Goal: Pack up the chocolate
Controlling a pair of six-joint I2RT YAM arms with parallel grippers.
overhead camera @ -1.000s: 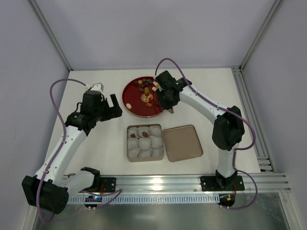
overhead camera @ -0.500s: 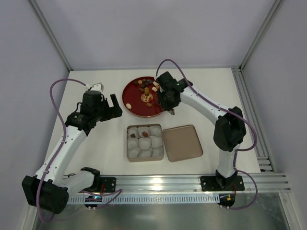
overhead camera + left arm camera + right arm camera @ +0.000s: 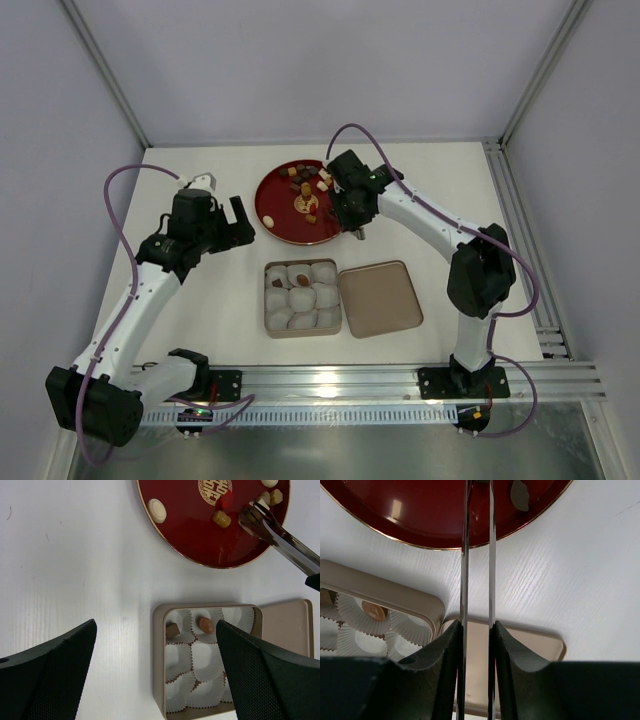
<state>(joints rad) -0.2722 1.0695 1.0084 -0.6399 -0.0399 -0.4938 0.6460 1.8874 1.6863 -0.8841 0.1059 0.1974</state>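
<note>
The chocolate (image 3: 305,185) lies loose on a red plate (image 3: 270,215): brown, tan, cream and red pieces. Two more pieces, a brown square (image 3: 172,629) and a tan oval (image 3: 205,625), sit in paper cups in the beige box (image 3: 302,297). My right gripper (image 3: 345,205) is shut on thin metal tongs (image 3: 280,537). The tong tips rest among cream pieces (image 3: 263,498) on the plate's right side; whether they pinch one I cannot tell. My left gripper (image 3: 232,222) hangs open left of the plate, holding nothing.
The box's lid (image 3: 380,298) lies flat just right of the box. White crinkled cups (image 3: 207,660) fill the box. A single cream piece (image 3: 158,510) sits at the plate's left edge. Frame rails run along the right side and near edge.
The right arm has shifted very slightly over the plate with the tongs. The left arm has not moved.
</note>
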